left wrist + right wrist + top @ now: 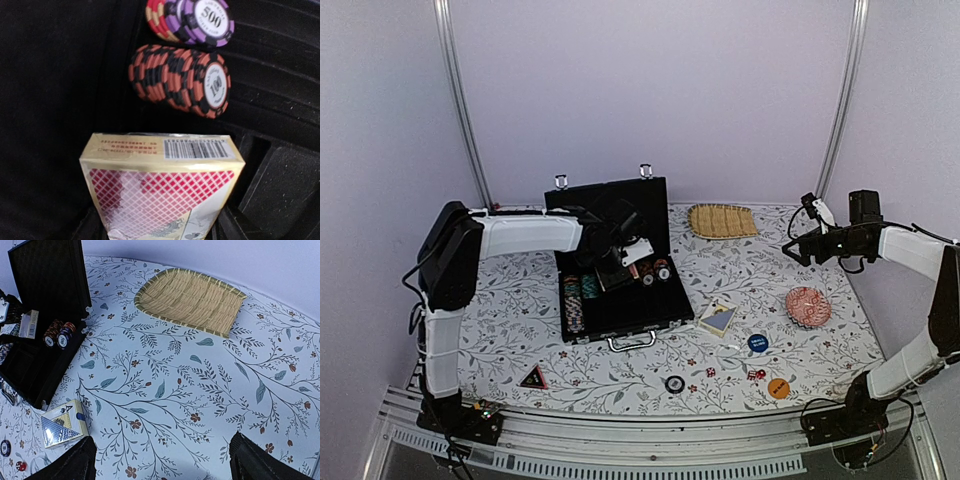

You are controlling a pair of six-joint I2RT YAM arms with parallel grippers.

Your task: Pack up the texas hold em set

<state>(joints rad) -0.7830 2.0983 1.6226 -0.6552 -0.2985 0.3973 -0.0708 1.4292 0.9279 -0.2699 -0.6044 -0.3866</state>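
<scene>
The black briefcase (650,305) lies open in the middle of the table with its lid up. It holds chip rows (573,300), and orange-black chips (180,80) and purple chips (200,20) show in the left wrist view. My left gripper (620,262) is inside the case, shut on a red card deck (160,195). A blue card deck (718,318) lies right of the case. A blue disc (757,343), an orange disc (778,388), a black disc (674,383) and red dice (757,375) lie in front. My right gripper (165,465) is open and empty, raised at the far right.
A woven straw mat (722,220) lies at the back right. A red patterned round dish (808,306) sits on the right, below my right arm. A black triangular piece (533,378) lies at the front left. The case handle (632,342) points to the front.
</scene>
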